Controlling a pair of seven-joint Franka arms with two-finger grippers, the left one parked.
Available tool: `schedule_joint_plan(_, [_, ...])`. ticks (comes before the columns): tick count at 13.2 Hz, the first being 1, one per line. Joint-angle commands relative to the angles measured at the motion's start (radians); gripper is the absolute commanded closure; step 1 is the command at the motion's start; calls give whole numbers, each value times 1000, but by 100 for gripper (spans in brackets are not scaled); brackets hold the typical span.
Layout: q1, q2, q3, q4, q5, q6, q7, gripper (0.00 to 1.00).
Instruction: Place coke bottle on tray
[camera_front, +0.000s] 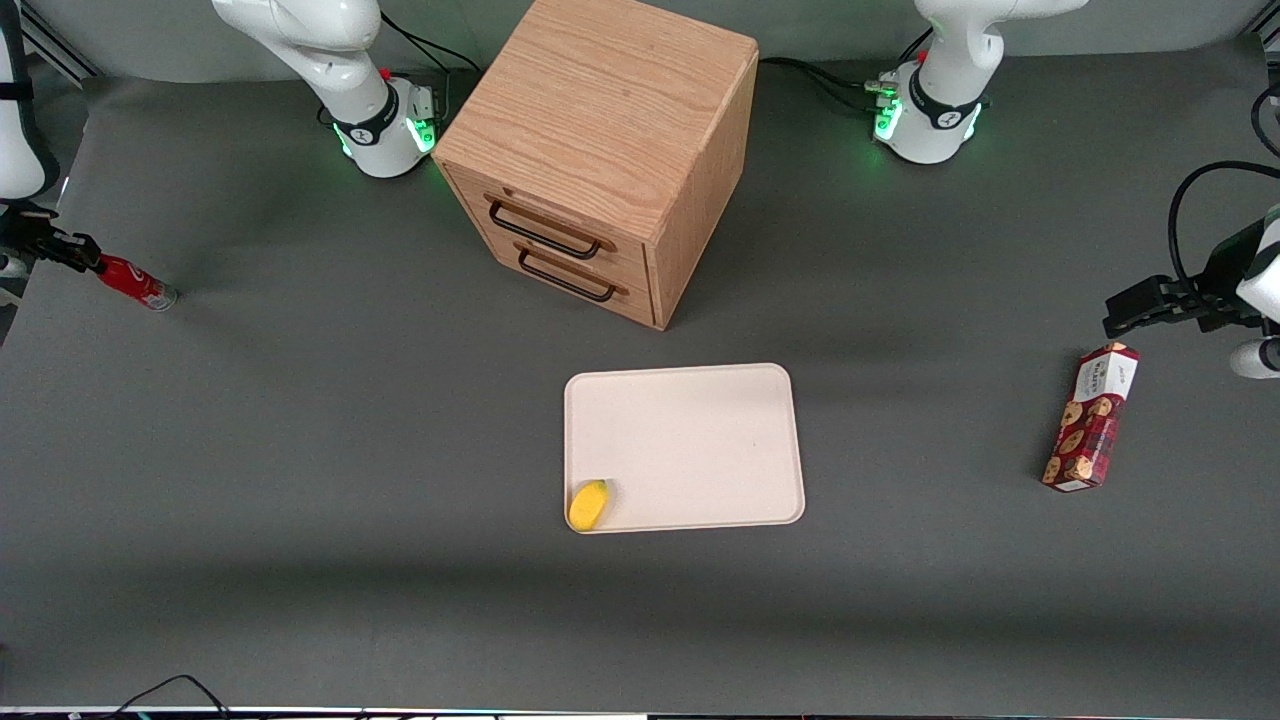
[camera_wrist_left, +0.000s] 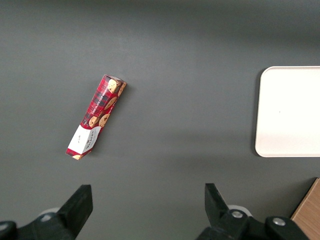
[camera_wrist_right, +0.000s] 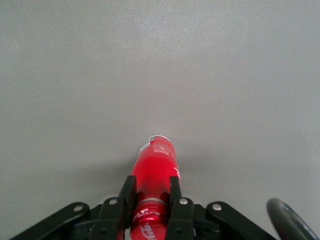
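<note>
The coke bottle (camera_front: 136, 283) is a small red bottle with white lettering, at the working arm's end of the table, far sideways from the tray. My gripper (camera_front: 85, 255) is shut on its cap end and holds it tilted, base pointing down toward the table. In the right wrist view the two black fingers (camera_wrist_right: 127, 192) clamp the bottle (camera_wrist_right: 156, 162) at its neck, with the gripper (camera_wrist_right: 151, 187) around it and bare grey table ahead. The cream-white tray (camera_front: 700, 430) lies flat mid-table, nearer the front camera than the cabinet; it also shows in the left wrist view (camera_wrist_left: 292, 110).
A yellow lemon-like object (camera_front: 588, 504) sits in the tray's near corner. A wooden drawer cabinet (camera_front: 600, 150) with two closed drawers stands farther from the camera than the tray. A red cookie box (camera_front: 1091, 416) lies toward the parked arm's end, also visible in the left wrist view (camera_wrist_left: 96, 116).
</note>
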Motion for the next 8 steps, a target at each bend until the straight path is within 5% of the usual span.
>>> schedule_joint_plan(1, [-9,8,8,-1,21,6,-33,95])
schedule_joint_plan(8, [-2,7,36,111,19,-105,-15,100])
